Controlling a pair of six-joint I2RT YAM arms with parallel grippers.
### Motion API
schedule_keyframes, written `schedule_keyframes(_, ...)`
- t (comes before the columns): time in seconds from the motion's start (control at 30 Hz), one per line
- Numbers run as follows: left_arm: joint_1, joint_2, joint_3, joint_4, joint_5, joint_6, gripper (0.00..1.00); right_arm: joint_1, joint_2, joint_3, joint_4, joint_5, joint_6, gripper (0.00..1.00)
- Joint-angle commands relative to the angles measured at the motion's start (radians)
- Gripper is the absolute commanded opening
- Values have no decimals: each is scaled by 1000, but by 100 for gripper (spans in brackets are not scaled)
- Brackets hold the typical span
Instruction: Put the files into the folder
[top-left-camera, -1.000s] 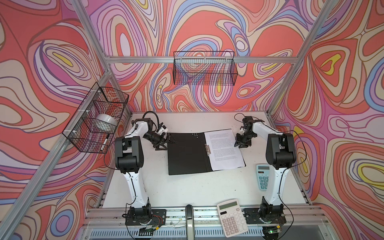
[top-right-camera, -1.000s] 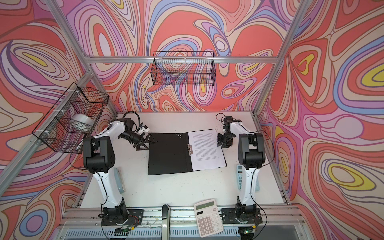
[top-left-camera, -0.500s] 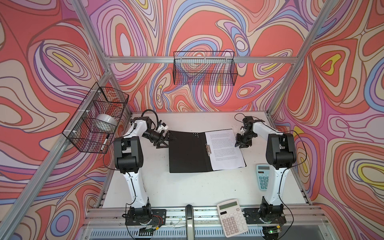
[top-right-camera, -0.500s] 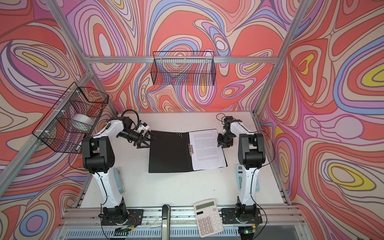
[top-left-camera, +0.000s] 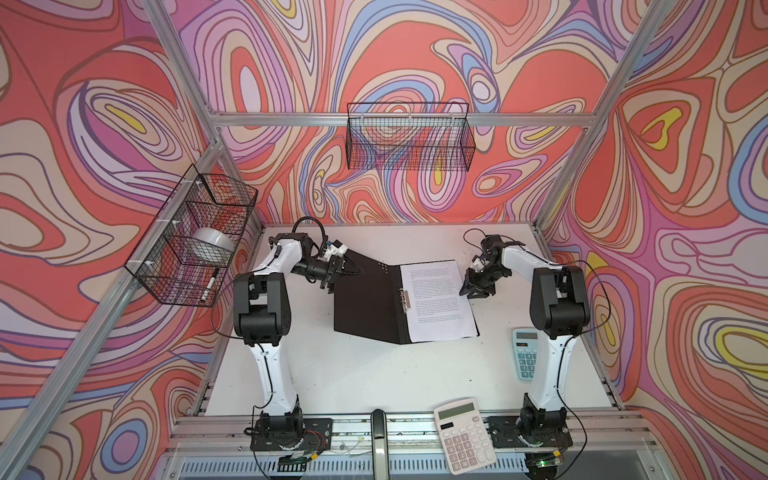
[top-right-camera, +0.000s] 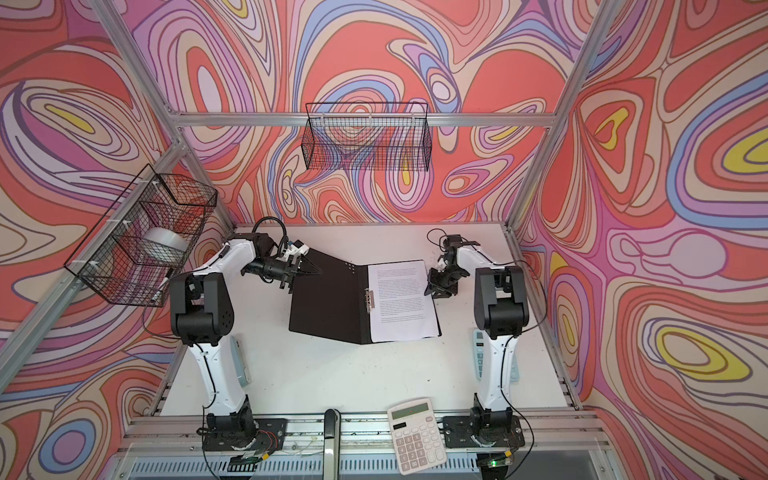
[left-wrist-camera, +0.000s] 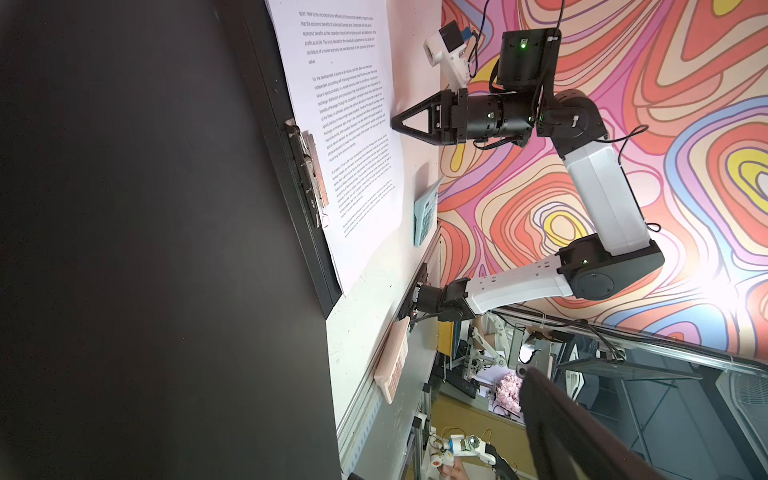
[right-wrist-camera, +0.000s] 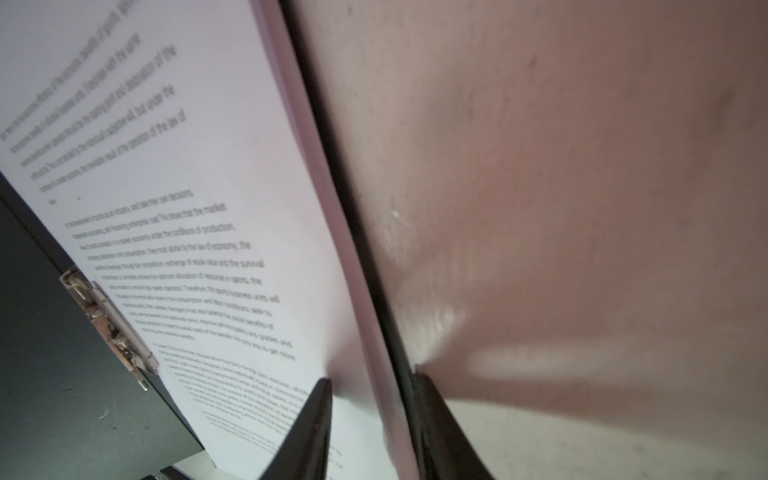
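The folder (top-left-camera: 365, 303) lies open on the table, black inside, with a metal clip (top-left-camera: 405, 297) at its spine. The files (top-left-camera: 440, 299) rest on its right half, printed side up. Its left cover (left-wrist-camera: 145, 249) stands tilted up off the table. My left gripper (top-left-camera: 353, 270) is wide open at that cover's far left corner; only one finger (left-wrist-camera: 582, 436) shows beside the cover. My right gripper (right-wrist-camera: 370, 382) straddles the right edge of the files (right-wrist-camera: 187, 208), its fingers a little apart: one finger (right-wrist-camera: 311, 424) on the paper, the other at the folder's edge.
A white calculator (top-left-camera: 463, 434) sits on the front rail and a pale blue one (top-left-camera: 525, 353) beside the right arm's base. Wire baskets hang on the left wall (top-left-camera: 195, 241), holding a tape roll, and on the back wall (top-left-camera: 409, 137).
My left gripper has moved right and up, and the folder's left cover has tilted up with it. The right gripper has stayed at the files' edge.
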Motion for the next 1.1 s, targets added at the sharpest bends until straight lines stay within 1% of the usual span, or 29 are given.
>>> schedule_keyframes(0.0, -5, -13, 29, -57, 19, 45, 98, 21, 66, -41, -19, -20, 7, 35)
schedule_keyframes(0.17, -6, -46, 40, -91, 5, 66, 99, 36, 75, -49, -6, -43, 21, 35)
schedule_keyframes(0.43, -6, -93, 88, -187, -5, 121, 100, 119, 88, -58, 27, -54, 59, 35)
schedule_keyframes(0.7, -39, -148, 114, -212, -41, 131, 100, 207, 56, -62, 74, -66, 125, 35)
schedule_keyframes(0.87, -76, -155, 159, -214, -44, 111, 100, 224, 21, -66, 105, -27, 157, 37)
schedule_keyframes(1.07, -116, -129, 265, -211, -53, 65, 100, 224, -13, -40, 101, 42, 160, 39)
